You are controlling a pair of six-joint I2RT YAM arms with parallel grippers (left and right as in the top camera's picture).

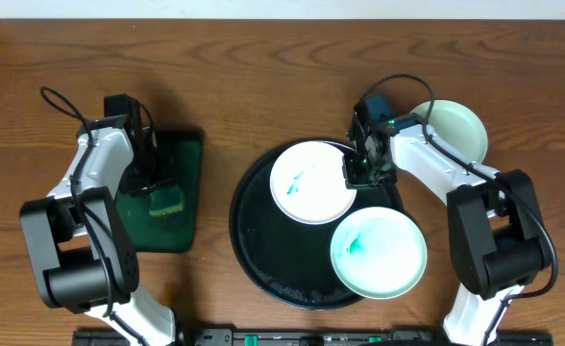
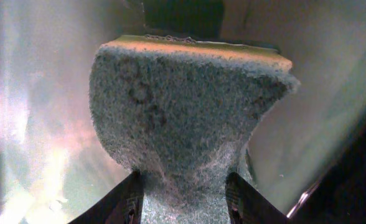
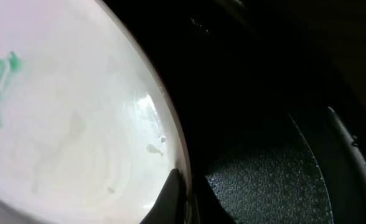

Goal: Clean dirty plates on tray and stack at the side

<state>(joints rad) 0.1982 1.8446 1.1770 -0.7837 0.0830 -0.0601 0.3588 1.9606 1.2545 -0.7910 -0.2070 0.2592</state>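
The right claw point(image 1: 364, 165) is pinching shut on the rim of a teal-smeared plate point(image 1: 307, 183), which is lying on the black tray point(image 1: 254, 252) to this claw's left. A 2nd plate point(image 1: 379, 252) is sitting on the tray just in front of the claw. A 3rd plate point(image 1: 455, 130) is resting on the bench point(image 1: 263, 58) to the claw's right. The left claw point(image 1: 158, 187) is hanging over a green tray point(image 1: 182, 154), a sponge point(image 2: 183, 112) narrowing between its fingers point(image 2: 130, 199); I cannot tell if it is gripping.
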